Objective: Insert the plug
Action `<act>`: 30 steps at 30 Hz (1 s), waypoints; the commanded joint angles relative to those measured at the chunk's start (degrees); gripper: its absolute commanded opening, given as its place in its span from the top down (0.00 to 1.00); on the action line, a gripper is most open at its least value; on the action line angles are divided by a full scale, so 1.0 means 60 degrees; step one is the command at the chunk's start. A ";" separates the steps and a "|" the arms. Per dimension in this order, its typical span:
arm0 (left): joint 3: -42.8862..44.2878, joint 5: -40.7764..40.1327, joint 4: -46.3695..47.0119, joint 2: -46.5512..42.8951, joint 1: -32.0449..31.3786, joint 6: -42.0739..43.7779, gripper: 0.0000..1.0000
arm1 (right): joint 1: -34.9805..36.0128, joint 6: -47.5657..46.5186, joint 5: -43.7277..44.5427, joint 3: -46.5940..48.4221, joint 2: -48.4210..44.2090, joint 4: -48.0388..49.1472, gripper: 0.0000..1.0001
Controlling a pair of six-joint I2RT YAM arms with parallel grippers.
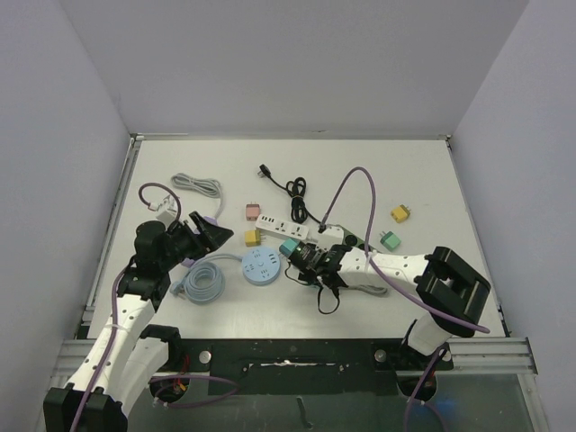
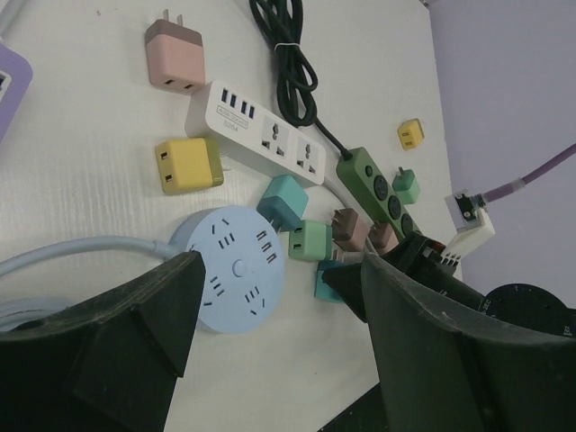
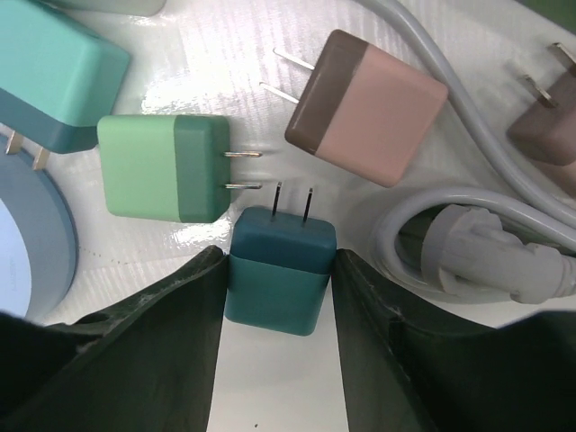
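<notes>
Squarely between the fingers of the right claw [image 3: 279,261] lies the dark teal plug [image 3: 277,288], flat on the worktop [image 3: 279,387], its prongs pointing past the green plug [image 3: 162,166] just beside it. The likely trouble is that the grip sits low on the body, so lifting could tip the plug or drag those prongs against its neighbour. The fingers look pressed on both flanks — narrowed right down onto it. The left claw [image 2: 279,274] gapes wide, holding nothing, to the left of the round blue socket [image 2: 236,265].
</notes>
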 commanded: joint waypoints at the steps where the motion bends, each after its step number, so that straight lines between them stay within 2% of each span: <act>1: -0.0116 0.0894 0.1631 0.0198 -0.0139 -0.0289 0.31 | -0.0029 -0.1608 -0.0058 -0.0087 -0.0675 0.1045 0.57; 8: -0.0348 0.1564 0.2618 0.0719 -0.0474 -0.1146 0.30 | -0.0257 -0.5280 -0.0787 -0.0158 -0.1525 0.2520 0.56; 15: -0.0351 0.2000 0.3458 0.1799 -0.1148 -0.2394 0.30 | -0.1205 -0.8240 -0.3505 -0.0926 -0.2898 0.4875 0.54; 19: -0.0384 0.2015 0.4278 0.2488 -0.1746 -0.3002 0.30 | -0.1497 -0.9131 -0.4676 -0.0863 -0.3158 0.5480 0.52; 25: -0.0303 0.2050 0.5765 0.3530 -0.2584 -0.4145 0.30 | -0.1519 -0.9878 -0.5610 -0.0659 -0.3210 0.5775 0.51; 30: -0.0126 0.1943 0.5901 0.3954 -0.2673 -0.4117 0.30 | -0.1517 -1.0597 -0.6441 -0.0506 -0.3166 0.5766 0.51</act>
